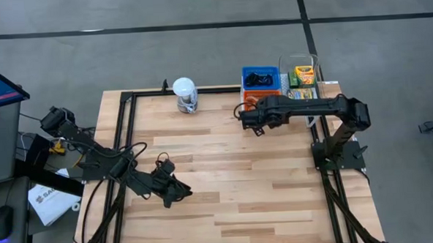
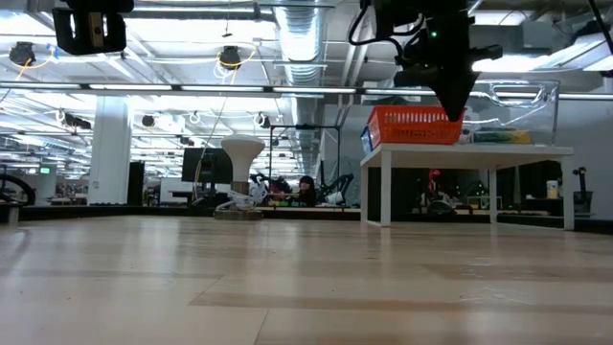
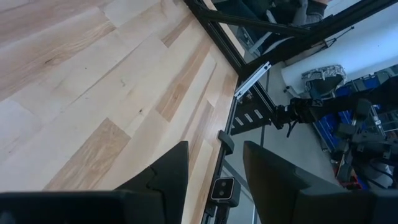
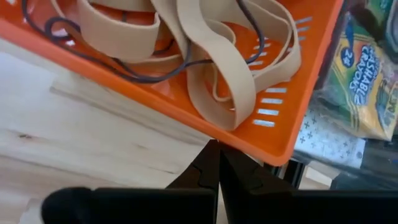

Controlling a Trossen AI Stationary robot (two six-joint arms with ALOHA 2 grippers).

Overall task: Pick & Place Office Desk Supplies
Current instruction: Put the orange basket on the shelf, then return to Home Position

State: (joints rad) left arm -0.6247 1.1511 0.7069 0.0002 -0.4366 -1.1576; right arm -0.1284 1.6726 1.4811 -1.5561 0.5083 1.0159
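Tan rubber bands [image 4: 205,62] lie in an orange basket [image 4: 280,130] on the white shelf at the table's far right. Black clips [image 1: 258,79] fill a blue bin behind it, and crayon boxes [image 1: 303,76] stand in a clear container [image 1: 307,62] to the right; one crayon box [image 4: 367,74] shows in the right wrist view. My right gripper [image 4: 216,152] is shut, empty, just in front of the basket's near rim [image 1: 244,120]. My left gripper [image 3: 214,168] is open, well above the table's near left part [image 1: 177,195].
A white object with a flared top stands at the table's far edge, left of the bins. The white shelf [image 2: 469,151] carries the basket [image 2: 412,125] above table height. A black frame [image 1: 129,125] runs along the table's sides. Bare wood lies between the two arms.
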